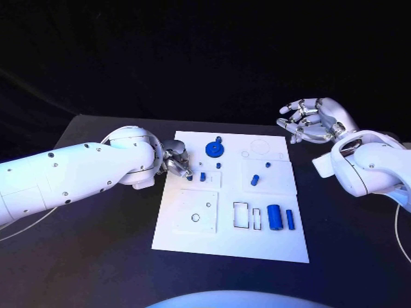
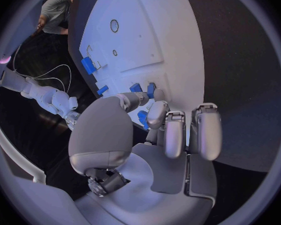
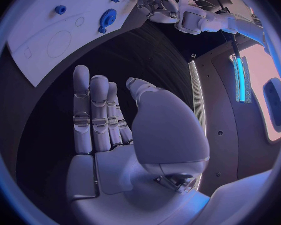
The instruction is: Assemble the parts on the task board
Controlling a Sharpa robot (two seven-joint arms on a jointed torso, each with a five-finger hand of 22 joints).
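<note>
The white task board lies in the middle of the black table. On it are a blue gear, several small blue pegs such as one at mid-board, and a blue cylinder beside a blue bar. My left hand hovers at the board's left edge, its fingers curled, and pinches a small blue part between thumb and a finger. Two blue pegs lie just past its fingertips. My right hand is raised off the board's far right corner, fingers spread and holding nothing.
The board has empty rectangular slots and a raised square plate with a hole near its front. Black table surrounds the board on every side. A cable hangs under my left arm.
</note>
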